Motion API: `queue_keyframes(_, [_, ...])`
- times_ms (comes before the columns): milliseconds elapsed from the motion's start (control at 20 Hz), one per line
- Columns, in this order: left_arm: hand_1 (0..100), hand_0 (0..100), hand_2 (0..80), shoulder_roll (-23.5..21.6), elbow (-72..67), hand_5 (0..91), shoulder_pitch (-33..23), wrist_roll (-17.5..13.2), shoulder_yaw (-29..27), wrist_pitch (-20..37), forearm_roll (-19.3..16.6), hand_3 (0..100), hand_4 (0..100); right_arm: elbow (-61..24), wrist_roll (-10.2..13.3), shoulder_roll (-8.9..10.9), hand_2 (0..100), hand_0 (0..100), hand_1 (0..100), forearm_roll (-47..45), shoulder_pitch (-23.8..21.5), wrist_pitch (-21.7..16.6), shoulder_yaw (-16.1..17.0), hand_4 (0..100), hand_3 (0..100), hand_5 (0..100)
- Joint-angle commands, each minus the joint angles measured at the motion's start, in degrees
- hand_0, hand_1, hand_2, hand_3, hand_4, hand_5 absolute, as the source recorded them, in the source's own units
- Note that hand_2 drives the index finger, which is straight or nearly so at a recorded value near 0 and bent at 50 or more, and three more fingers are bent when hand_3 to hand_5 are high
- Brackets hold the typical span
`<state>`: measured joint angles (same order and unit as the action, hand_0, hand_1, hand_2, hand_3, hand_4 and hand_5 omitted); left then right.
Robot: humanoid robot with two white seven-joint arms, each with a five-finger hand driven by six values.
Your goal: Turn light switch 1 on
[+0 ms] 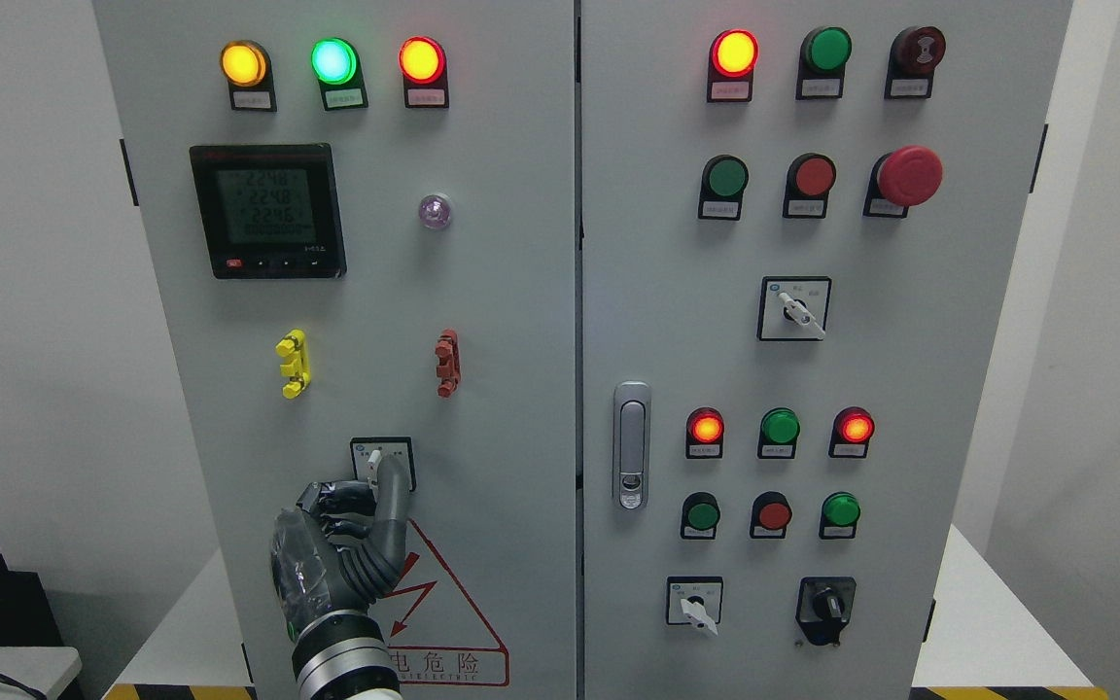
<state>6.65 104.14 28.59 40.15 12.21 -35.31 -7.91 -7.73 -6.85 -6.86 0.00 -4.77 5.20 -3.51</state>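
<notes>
Left robot hand point(351, 544) reaches up the cabinet's left door point(511, 321), 1 finger extended onto the white knob of light switch 1 point(383, 463), the others curled and holding nothing. That fingertip could slide off the small lever, or merely push without turning it. The black-framed selector sits near the door's lower edge, above the warning triangle point(443, 622), knob tilted slightly left.

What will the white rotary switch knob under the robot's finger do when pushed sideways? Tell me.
The switch knob sits in a square plate on the cabinet door, so it likely pivots rather than slides. Small and smooth-looking, it may slip off the left hand fingertip. It looks rigid.
</notes>
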Motion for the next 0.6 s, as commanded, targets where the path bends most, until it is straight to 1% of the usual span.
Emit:
queue_keyframes(0, [41,29,58.8,-0.05,-0.16,73.4,0.06,-0.07,0.09,-0.03,0.0,71,76,0.0,0.0,0.0,0,12,39,-0.97,-0.06,-0.01,0.0,0,0,0])
queue_keyframes(550, [39,32,59.3,-0.05,-0.25,73.7,0.68,-0.07,0.18,-0.11,-0.09,71,77,0.0,0.0,0.0,0,12,39,-1.05,0.03,-0.01,0.0,0,0,0])
